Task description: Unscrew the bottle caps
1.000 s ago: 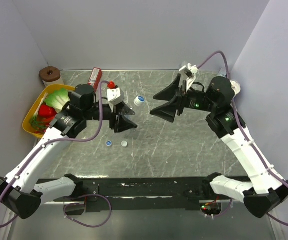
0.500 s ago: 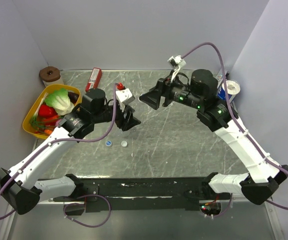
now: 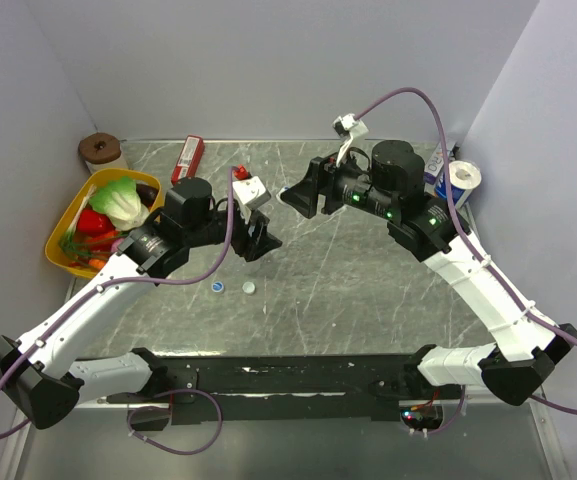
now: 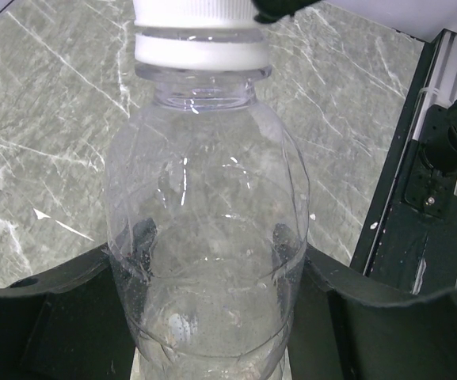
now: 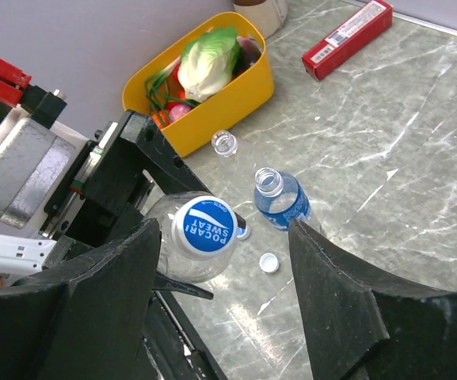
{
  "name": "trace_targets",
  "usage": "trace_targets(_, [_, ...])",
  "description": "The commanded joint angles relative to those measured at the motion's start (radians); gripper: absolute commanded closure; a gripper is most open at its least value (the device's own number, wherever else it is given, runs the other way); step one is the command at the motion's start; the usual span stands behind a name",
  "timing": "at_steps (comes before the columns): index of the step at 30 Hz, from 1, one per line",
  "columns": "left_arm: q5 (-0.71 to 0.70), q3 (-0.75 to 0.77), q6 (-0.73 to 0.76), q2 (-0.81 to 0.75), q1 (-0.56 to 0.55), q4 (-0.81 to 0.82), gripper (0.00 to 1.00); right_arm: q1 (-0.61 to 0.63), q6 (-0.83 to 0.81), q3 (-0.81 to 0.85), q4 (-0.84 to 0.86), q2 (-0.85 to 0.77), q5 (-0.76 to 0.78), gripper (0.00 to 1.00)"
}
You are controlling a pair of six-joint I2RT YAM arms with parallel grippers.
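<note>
My left gripper [image 3: 258,236] is shut on a clear bottle [image 4: 204,237] and holds it above the table. In the left wrist view [image 4: 212,317] its black fingers [image 4: 54,324] press both sides of the body. The bottle's white-rimmed blue cap [image 5: 204,228] is still on. My right gripper [image 3: 303,195] is open, its fingers [image 5: 93,317] on either side of that cap; the cap lies close to the left finger. An open bottle with a blue label [image 5: 279,198] and another open bottle neck [image 5: 225,142] are on the table. Two loose caps [image 3: 218,288] [image 3: 250,288] lie below.
A yellow basket [image 3: 68,225] of toy vegetables sits at the left edge. A red box [image 3: 190,153] and a brown roll [image 3: 101,150] are at the back left. A toilet roll [image 3: 463,178] stands at the back right. Grey walls close in three sides.
My right gripper has swung left to the held bottle, and its fingers now flank the cap. My left gripper lowered slightly with the bottle, then held still.
</note>
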Motion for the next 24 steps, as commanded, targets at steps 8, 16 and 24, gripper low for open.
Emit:
trace_targets(8, [-0.016, 0.016, 0.004, -0.016, -0.015, 0.017, 0.48, 0.009, 0.050, 0.032, 0.104, 0.028, -0.078, 0.32])
trace_targets(16, [-0.025, 0.012, 0.000, -0.021, -0.017, 0.024, 0.48, 0.010, 0.044, 0.032, 0.098, 0.037, -0.102, 0.49])
trace_targets(24, [0.001, 0.006, -0.002, -0.033, -0.015, 0.036, 0.48, 0.012, 0.036, 0.002, 0.140, 0.016, -0.128, 0.74])
